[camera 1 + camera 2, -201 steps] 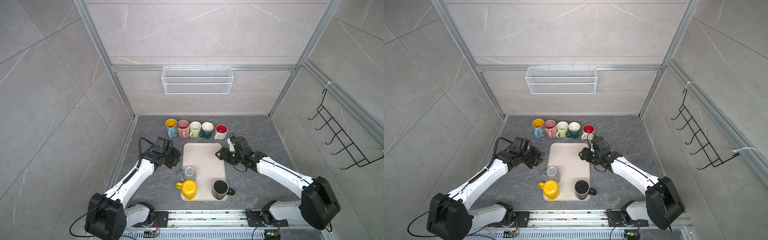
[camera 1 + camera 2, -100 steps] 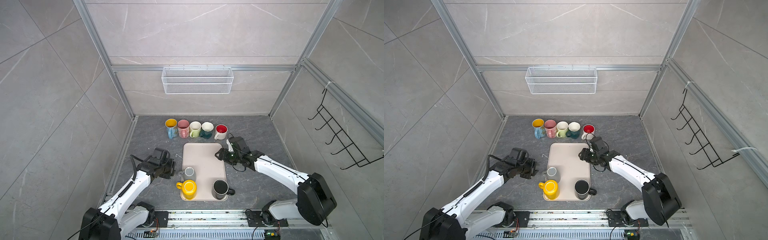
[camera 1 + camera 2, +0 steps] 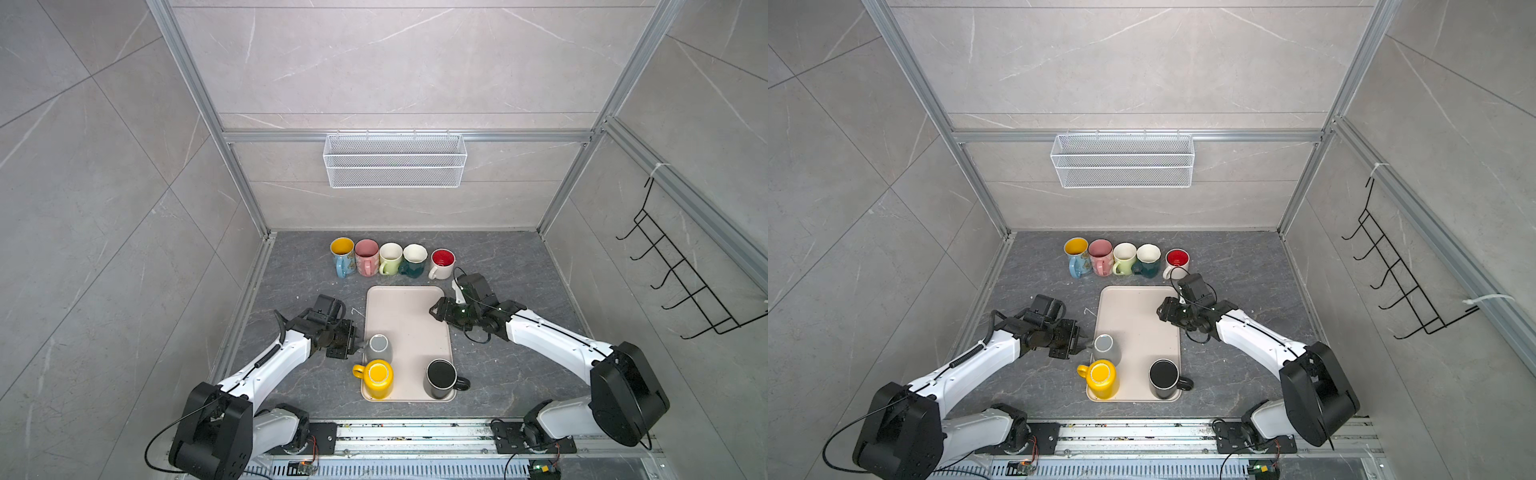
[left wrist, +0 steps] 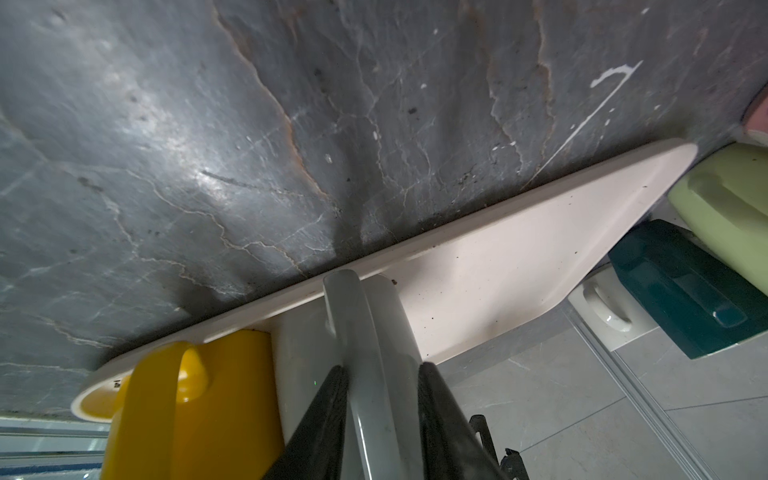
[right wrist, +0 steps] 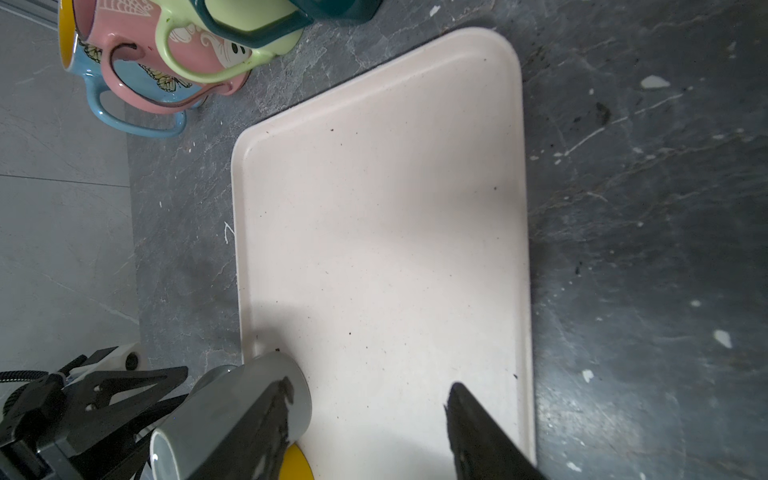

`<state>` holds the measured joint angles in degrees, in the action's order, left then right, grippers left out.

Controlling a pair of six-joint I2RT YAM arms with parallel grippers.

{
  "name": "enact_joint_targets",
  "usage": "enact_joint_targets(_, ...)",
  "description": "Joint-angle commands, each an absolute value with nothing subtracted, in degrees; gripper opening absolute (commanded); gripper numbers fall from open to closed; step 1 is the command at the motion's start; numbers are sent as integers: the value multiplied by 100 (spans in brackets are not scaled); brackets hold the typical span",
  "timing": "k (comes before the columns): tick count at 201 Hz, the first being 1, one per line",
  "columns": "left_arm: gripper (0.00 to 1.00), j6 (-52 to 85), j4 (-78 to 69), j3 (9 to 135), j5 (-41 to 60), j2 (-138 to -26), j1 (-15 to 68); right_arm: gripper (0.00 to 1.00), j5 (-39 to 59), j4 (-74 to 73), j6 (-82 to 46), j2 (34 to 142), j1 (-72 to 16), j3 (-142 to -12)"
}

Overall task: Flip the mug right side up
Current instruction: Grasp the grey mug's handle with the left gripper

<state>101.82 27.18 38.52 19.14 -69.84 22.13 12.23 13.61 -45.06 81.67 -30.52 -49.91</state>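
Observation:
A grey mug (image 3: 378, 347) (image 3: 1106, 348) stands upside down, base up, at the left edge of the pale tray (image 3: 405, 316) (image 3: 1133, 316). Its handle (image 4: 357, 324) points left, off the tray. My left gripper (image 3: 356, 343) (image 3: 1086, 343) (image 4: 384, 368) reaches in low from the left, and its two fingers stand open on either side of that handle. My right gripper (image 3: 434, 309) (image 3: 1160, 311) (image 5: 370, 388) hovers open over the tray's far right edge, holding nothing. In the right wrist view the grey mug (image 5: 232, 411) shows partly behind one finger.
A yellow mug (image 3: 376, 376) (image 4: 199, 415) and a black mug (image 3: 440, 376) also stand on the tray, at its near end. Several upright mugs (image 3: 390, 259) line the floor behind the tray. A wire basket (image 3: 395, 162) hangs on the back wall, a black hook rack (image 3: 681, 282) on the right wall.
My left arm has swung toward the near end of the tray and brought its gripper onto the grey mug's handle, its jaws narrowing slightly. The right arm has barely moved.

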Motion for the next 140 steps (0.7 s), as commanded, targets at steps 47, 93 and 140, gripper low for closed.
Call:
enact_joint_targets(47, 32, 10207, 2515, 4044, 2350, -7196, 2188, 63, 1178, 1486, -4518, 8296, -3102, -5144)
enact_joint_targets(93, 29, 10226, 2278, 4023, 2402, -7388, 2186, 63, 1183, 1501, -4524, 8325, -3103, -5143)
enact_joint_targets(140, 25, 10200, 2118, 4034, 2510, -7571, 2189, 63, 1157, 1541, -4512, 8328, -3103, -5142)
